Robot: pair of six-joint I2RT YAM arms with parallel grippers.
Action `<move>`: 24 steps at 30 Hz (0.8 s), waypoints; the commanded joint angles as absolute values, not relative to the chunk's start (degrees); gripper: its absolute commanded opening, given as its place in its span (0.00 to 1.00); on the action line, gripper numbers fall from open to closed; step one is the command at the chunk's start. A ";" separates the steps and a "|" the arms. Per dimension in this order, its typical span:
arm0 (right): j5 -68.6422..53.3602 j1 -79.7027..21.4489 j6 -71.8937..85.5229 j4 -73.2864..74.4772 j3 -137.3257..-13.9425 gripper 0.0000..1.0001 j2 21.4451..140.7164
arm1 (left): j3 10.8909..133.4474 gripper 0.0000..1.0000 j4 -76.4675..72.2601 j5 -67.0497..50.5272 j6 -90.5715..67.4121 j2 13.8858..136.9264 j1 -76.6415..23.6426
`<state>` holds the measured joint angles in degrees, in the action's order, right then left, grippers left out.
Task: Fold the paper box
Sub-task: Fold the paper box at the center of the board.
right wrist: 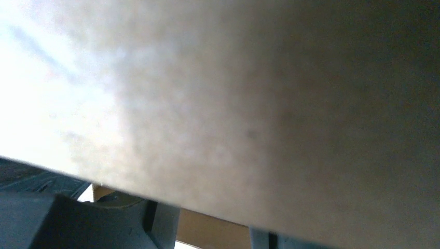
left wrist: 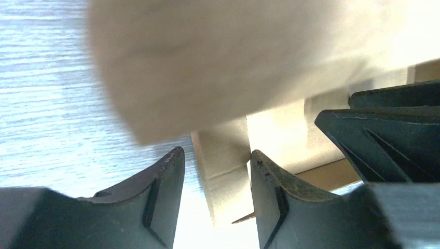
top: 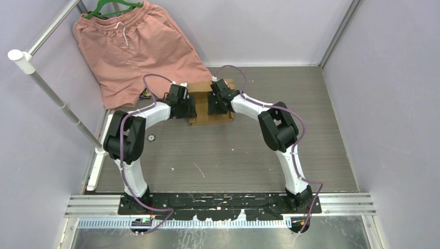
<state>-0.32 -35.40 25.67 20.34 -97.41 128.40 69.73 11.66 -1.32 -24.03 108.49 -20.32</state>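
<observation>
Paper box [top: 202, 96] light, stiff; we'd pinch flap edges. Left hand [left wrist: 217, 158] straddles flap, right hand [right wrist: 207, 231] obscured; we cannot tell either grip.

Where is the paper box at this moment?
Top view: the paper box lies far centre on the table, between the left gripper and right gripper, beside the pink shorts.

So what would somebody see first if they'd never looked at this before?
Probably the big salmon-pink shorts, draped in the far left corner. Next come the left arm and right arm, bending in like a gateway to meet over the brown paper box toward the back of the grey table. In both wrist views, blurry cardboard fills most of the picture.
</observation>
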 commanded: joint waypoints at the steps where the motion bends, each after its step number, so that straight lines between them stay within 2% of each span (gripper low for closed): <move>1: -2.18 -36.09 25.48 27.71 -94.56 0.50 132.62 | 68.05 0.50 5.60 -4.04 -25.35 104.18 -18.42; 8: -2.44 -36.12 25.44 27.60 -94.31 0.50 132.80 | 67.31 0.45 4.12 -4.89 -26.36 104.10 -17.12; 12: -2.77 -36.12 25.58 27.26 -93.90 0.50 132.89 | 67.50 0.35 3.20 -6.30 -26.96 104.41 -16.60; 14: -2.93 -36.08 25.58 27.01 -93.63 0.50 132.89 | 67.59 0.25 2.55 -7.80 -27.58 104.79 -16.07; 16: -2.86 -36.12 25.58 26.94 -93.45 0.50 132.89 | 67.31 0.19 1.87 -8.69 -28.13 104.84 -15.67; 21: -3.16 -36.11 25.62 26.90 -93.43 0.50 133.23 | 66.63 0.17 0.56 -10.01 -28.83 104.15 -15.56; 24: -3.39 -36.09 25.75 26.73 -93.43 0.50 133.41 | 66.77 0.04 0.34 -11.81 -29.23 104.63 -15.57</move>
<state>-1.17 -35.51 25.71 18.79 -96.73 128.42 66.57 5.54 -9.08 -28.16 106.87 -15.92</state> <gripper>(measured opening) 0.497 0.369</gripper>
